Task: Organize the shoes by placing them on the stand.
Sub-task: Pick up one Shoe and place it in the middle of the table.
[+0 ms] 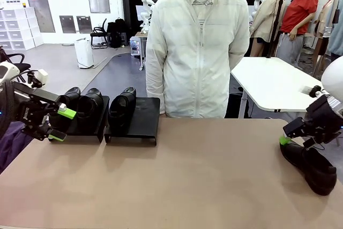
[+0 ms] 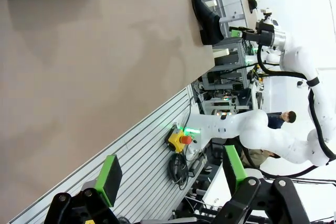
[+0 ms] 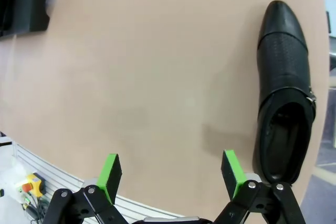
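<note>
The black stand (image 1: pixel 144 123) sits at the table's far left. Its left platform carries two glossy black shoes (image 1: pixel 90 102); its right platform carries one shoe (image 1: pixel 122 105). A fourth shoe (image 1: pixel 312 168) lies on the table at the right edge, also seen as a shoe (image 3: pixel 283 72) and a shoe (image 2: pixel 206 17). My right gripper (image 1: pixel 289 135) hangs open just above its heel end. In the right wrist view this gripper (image 3: pixel 170 171) has bare table between its fingers, and the shoe lies just outside one finger. My left gripper (image 1: pixel 58 125) is open, in front of the stand's left end.
A person in a white jacket (image 1: pixel 195 52) stands at the far edge mostly to the right of the stand, hands behind the back. The tan tabletop (image 1: pixel 187 175) is bare between stand and lone shoe. A white table (image 1: pixel 270 81) stands beyond at right.
</note>
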{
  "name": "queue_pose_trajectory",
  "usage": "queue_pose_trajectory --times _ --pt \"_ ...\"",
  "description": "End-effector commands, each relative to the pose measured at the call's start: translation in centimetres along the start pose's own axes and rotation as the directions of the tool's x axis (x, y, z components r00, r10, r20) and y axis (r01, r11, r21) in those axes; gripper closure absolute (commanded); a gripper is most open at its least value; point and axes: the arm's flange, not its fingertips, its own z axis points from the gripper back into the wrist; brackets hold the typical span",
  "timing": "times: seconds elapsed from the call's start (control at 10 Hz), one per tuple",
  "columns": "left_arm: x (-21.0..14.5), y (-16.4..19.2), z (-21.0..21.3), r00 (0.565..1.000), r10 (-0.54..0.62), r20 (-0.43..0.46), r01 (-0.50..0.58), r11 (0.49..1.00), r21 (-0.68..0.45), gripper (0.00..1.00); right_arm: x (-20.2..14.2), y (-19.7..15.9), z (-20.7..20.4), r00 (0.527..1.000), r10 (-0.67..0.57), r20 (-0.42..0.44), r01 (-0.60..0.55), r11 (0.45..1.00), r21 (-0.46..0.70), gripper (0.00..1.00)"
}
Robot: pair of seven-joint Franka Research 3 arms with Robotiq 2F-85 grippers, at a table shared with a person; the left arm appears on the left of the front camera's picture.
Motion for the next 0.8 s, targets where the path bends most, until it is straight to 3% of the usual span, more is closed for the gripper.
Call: queue_pose_trajectory --times 0.0,0.1,0.2,0.3,0.7 --pt "-0.1 -0.1 0.4 1.0 0.0 -0.011 0.0 1.0 0.002 0.0 -0.2 0.0 -0.3 1.0 -0.019 -0.015 0.019 1.0 0.011 0.0" --pt "-0.1 -0.1 0.4 1.0 0.0 -0.011 0.0 1.0 0.002 0.0 0.0 0.0 0.0 1.0 0.0 0.0 0.0 1.0 0.0 0.0" --pt "-0.1 -0.1 0.4 1.0 0.0 -0.011 0.0 1.0 0.002 0.0 0.2 0.3 -0.4 0.996 0.08 -0.05 -0.084 0.993 -0.084 0.0" --pt "-0.1 -0.1 0.4 1.0 0.0 -0.011 0.0 1.0 0.002 0.0 0.8 -0.2 -0.8 0.994 0.082 -0.066 -0.092 0.984 -0.152 0.0" --pt "-0.1 -0.1 0.4 1.0 0.0 -0.011 0.0 1.0 0.002 0.0 1.9 -3.2 -4.1 0.999 0.02 -0.027 -0.027 0.965 -0.26 0.0"
